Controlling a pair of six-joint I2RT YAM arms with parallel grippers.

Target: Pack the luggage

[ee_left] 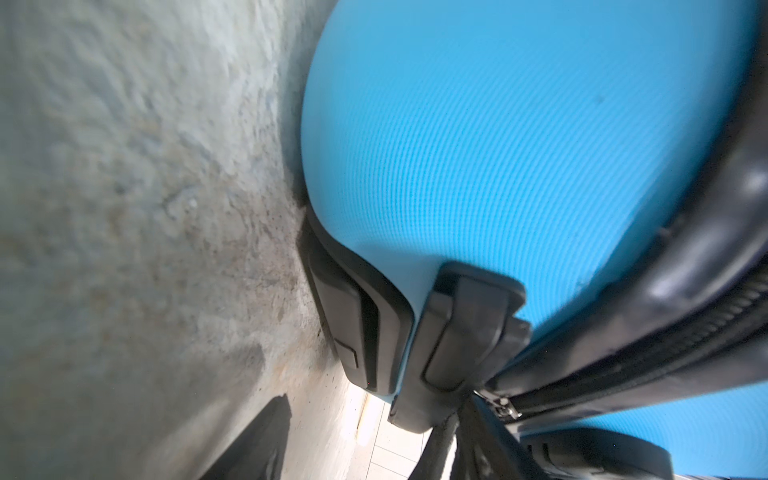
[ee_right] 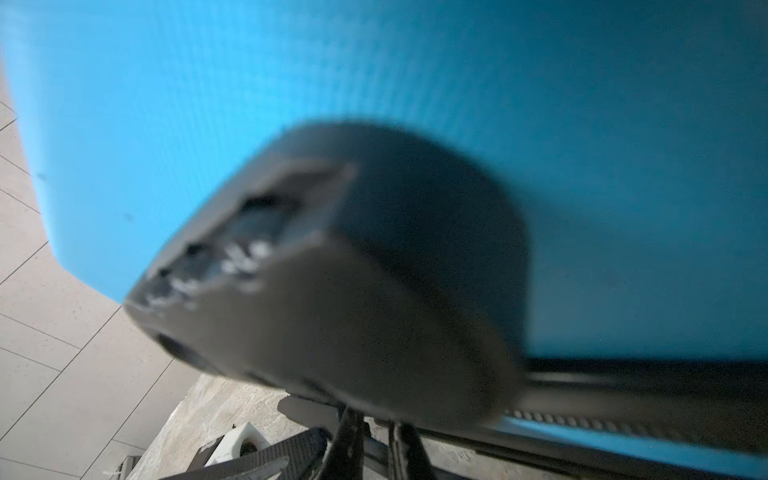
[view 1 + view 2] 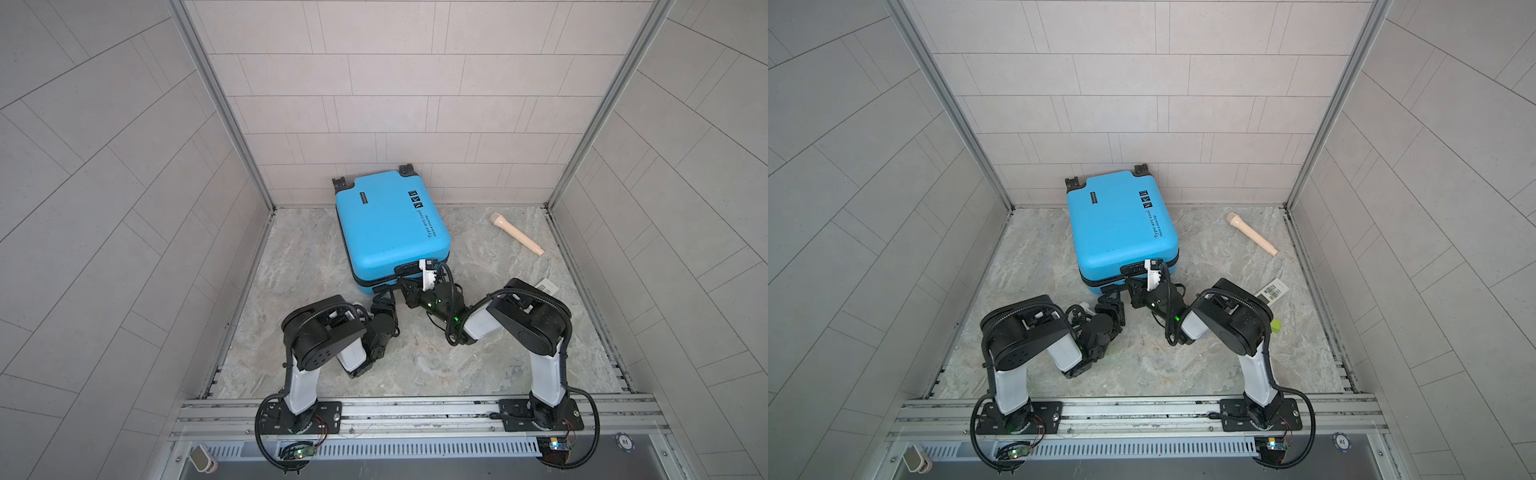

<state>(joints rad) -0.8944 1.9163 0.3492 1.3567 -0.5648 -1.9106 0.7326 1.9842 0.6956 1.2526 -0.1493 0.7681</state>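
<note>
The luggage (image 3: pixel 388 226) (image 3: pixel 1121 224) is a bright-blue hard-shell suitcase. It lies flat and closed toward the back of the marble table, wheels toward the back wall. My right gripper (image 3: pixel 406 279) (image 3: pixel 1134 283) is at the near edge, just under the black lock block (image 2: pixel 332 270). In the right wrist view its two dark fingertips (image 2: pixel 349 436) stand close together with a narrow gap, and what lies between them is blurred. My left gripper (image 3: pixel 383 294) (image 3: pixel 1111 297) is at the near left corner, its fingers (image 1: pixel 266 440) spread wide. The shell (image 1: pixel 478 145), its zipper (image 1: pixel 623 374) and black corner fittings take up the centre and right of the left wrist view.
A beige microphone-shaped object (image 3: pixel 517 233) (image 3: pixel 1252 233) lies at the back right of the table (image 3: pixel 316 257). A white barcode tag (image 3: pixel 1273 291) and a small green block (image 3: pixel 1276 325) sit beside the right arm. Tiled walls close in on three sides.
</note>
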